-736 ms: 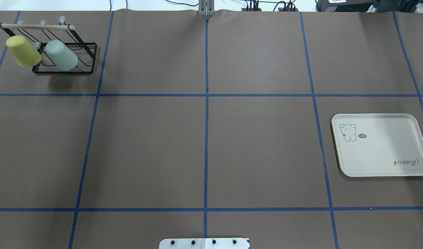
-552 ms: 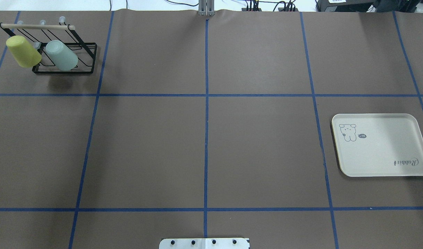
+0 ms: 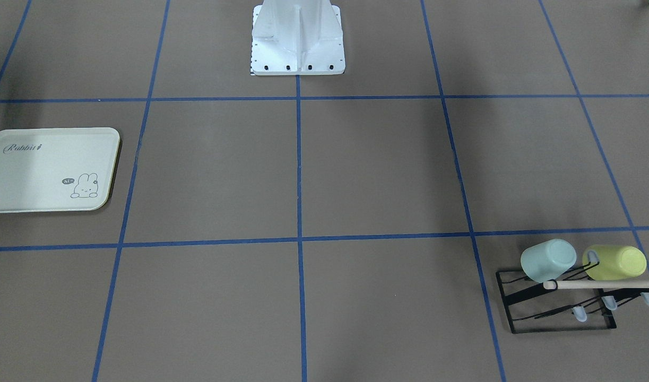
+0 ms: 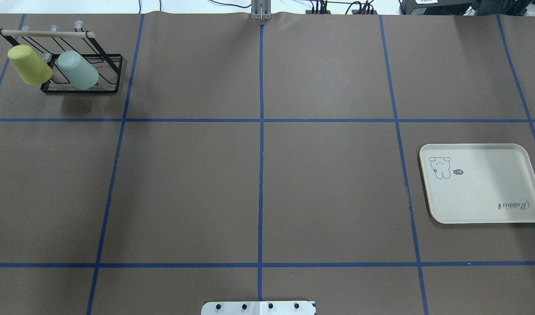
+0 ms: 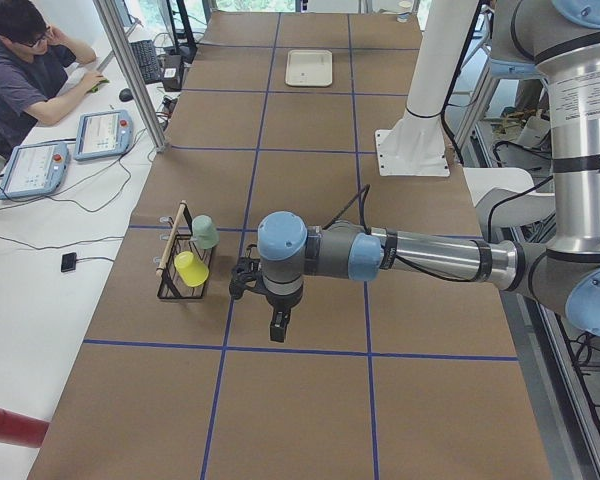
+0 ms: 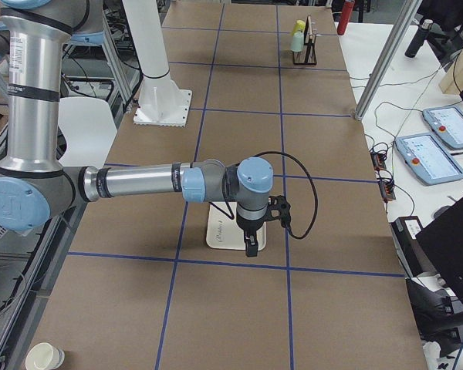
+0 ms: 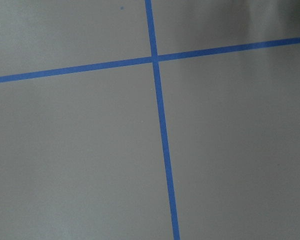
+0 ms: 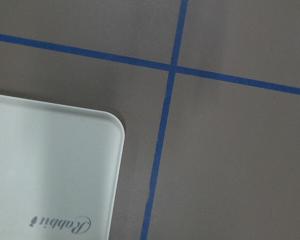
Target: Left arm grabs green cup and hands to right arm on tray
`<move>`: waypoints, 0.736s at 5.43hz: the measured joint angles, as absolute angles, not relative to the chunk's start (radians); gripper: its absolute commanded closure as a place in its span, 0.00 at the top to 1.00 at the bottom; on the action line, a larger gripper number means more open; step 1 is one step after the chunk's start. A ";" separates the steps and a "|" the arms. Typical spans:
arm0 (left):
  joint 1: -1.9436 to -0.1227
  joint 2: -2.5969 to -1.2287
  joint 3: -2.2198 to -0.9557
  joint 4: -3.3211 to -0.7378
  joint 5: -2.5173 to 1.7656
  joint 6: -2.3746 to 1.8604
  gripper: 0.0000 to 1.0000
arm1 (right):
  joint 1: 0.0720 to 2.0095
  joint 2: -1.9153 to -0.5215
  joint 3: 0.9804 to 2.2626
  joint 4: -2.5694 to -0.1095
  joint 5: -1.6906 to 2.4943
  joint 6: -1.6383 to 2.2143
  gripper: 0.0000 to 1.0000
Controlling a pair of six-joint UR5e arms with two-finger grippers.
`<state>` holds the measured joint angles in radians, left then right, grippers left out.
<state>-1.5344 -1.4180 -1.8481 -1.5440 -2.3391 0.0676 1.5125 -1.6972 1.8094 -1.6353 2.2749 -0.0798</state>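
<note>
Exterior left view: only here does the black two-finger left gripper [image 5: 278, 322] show, pointing down over the bench; it is holding nothing, but I cannot tell whether it is open.
Pale mint-green plastic cup [image 4: 78, 71]: tilted on the black wire rack [image 4: 81, 91], near that gripper, with a yellow-green plastic cup [image 4: 29, 65] beside it.
Step in hand: probably the reach; grip the mint wall clear of wires and neighbour.
Exterior right view: right gripper [image 6: 251, 245] hangs above the edge of the cream rectangular tray [image 4: 481, 192]; its opening cannot be told.
Overhead view: no arms, clearest colours.
</note>
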 measured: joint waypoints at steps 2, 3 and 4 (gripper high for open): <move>-1.524 -1.522 -1.803 -1.578 -2.345 0.069 1.00 | 1.512 -1.697 1.808 -1.636 2.276 -0.080 1.00; -1.520 -1.579 -1.739 -1.658 -2.345 0.069 1.00 | 1.513 -1.697 1.807 -1.637 2.276 -0.080 1.00; -1.513 -1.628 -1.674 -1.774 -2.347 0.052 1.00 | 1.513 -1.697 1.807 -1.637 2.278 -0.080 1.00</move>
<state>-1.5134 -1.6284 -1.6735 -1.7743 -2.3469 0.0521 1.5125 -1.6966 1.8072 -1.6367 2.2780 -0.0797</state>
